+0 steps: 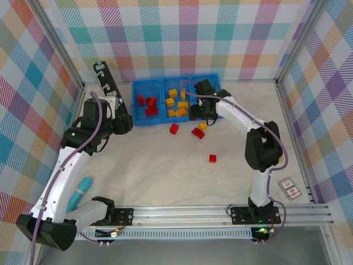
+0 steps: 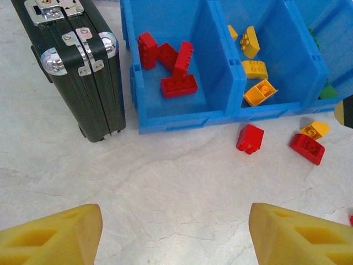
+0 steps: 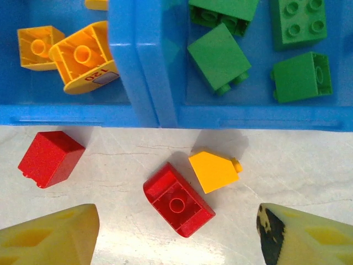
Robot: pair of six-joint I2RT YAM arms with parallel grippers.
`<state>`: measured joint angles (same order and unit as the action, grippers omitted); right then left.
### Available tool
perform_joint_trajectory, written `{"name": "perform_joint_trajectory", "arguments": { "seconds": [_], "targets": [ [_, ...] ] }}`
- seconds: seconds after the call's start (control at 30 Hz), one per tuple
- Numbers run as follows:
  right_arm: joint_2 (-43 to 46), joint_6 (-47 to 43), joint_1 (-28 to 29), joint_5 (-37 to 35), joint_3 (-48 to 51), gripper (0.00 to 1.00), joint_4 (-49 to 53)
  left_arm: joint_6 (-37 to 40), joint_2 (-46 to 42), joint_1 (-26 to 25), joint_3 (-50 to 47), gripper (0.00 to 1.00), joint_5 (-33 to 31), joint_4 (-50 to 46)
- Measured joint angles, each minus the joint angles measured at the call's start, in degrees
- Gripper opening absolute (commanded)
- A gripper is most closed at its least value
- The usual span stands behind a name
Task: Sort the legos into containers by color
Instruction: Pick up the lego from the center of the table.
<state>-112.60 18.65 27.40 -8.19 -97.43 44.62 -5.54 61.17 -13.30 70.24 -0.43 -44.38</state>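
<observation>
Teal, a pen-like tool (image 1: 81, 192) lies on the marble-patterned table (image 1: 165, 176) beside the left arm's lower link, and a small card (image 1: 290, 189) sits at the near right. Further out, one red brick (image 1: 213, 158) lies alone on open table. Beyond it, three loose legos sit just in front of the blue bin (image 2: 182, 120): a red block (image 3: 51, 158) on the left, a red curved brick (image 3: 178, 206), and a yellow sloped piece (image 3: 214, 171) very close beside it. The right gripper (image 3: 176, 243) hovers over these, its yellow fingers (image 3: 49, 237) spread wide with nothing between them; the red curved brick lies just ahead of the gap. The left gripper (image 2: 176, 237) hangs over bare table further left, jaws likewise wide apart and empty. In the bin, red bricks (image 2: 171, 63) lie in the left compartment, yellow ones (image 2: 255, 69) in the middle, green ones (image 3: 219, 56) in the right. A black case (image 2: 83, 72) with metal latches stands upright just left of the bin.
</observation>
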Motion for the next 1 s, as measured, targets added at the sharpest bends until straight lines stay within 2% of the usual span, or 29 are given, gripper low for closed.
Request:
{"name": "perform_joint_trajectory", "arguments": {
  "seconds": [0.43,1.0],
  "targets": [
    [-8.1,-1.5,-3.0,1.9,-0.6,0.76,-2.7,-0.8,0.3,0.0,2.3,0.73,-0.1,-2.7],
    [-11.3,-3.3,-3.2,2.3,1.7,0.68,-5.8,-3.8,0.7,0.0,3.5,0.74,0.0,-5.2]
  ]
}}
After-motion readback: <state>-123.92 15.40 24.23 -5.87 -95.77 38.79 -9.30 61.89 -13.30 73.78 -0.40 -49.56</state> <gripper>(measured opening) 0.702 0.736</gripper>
